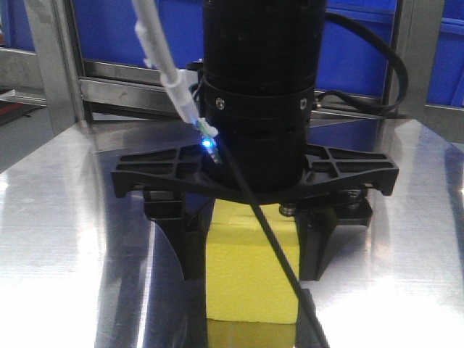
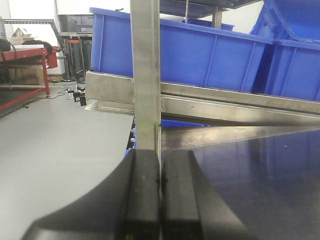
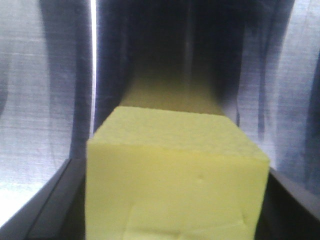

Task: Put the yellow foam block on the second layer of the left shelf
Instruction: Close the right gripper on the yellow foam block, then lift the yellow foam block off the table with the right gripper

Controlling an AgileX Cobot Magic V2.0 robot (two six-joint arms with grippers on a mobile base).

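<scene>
The yellow foam block (image 1: 246, 283) stands on the shiny metal shelf surface (image 1: 65, 225), its reflection showing beneath it. My right gripper (image 1: 250, 275) comes down over it from above, one black finger on each side, still open around it. In the right wrist view the yellow foam block (image 3: 175, 180) fills the space between the dark fingers (image 3: 55, 200) of the right gripper (image 3: 175, 165). My left gripper (image 2: 160, 180) is shut with nothing in it, its pads touching, and it points at a steel upright (image 2: 145, 75).
Blue plastic bins (image 1: 123, 29) sit behind the steel shelf rails (image 1: 130, 90). In the left wrist view a blue bin (image 2: 200, 55) rests on a steel rail (image 2: 225, 100) above a dark reflective shelf surface (image 2: 260, 180). Grey floor (image 2: 50, 140) and a red frame (image 2: 30, 55) lie to the left.
</scene>
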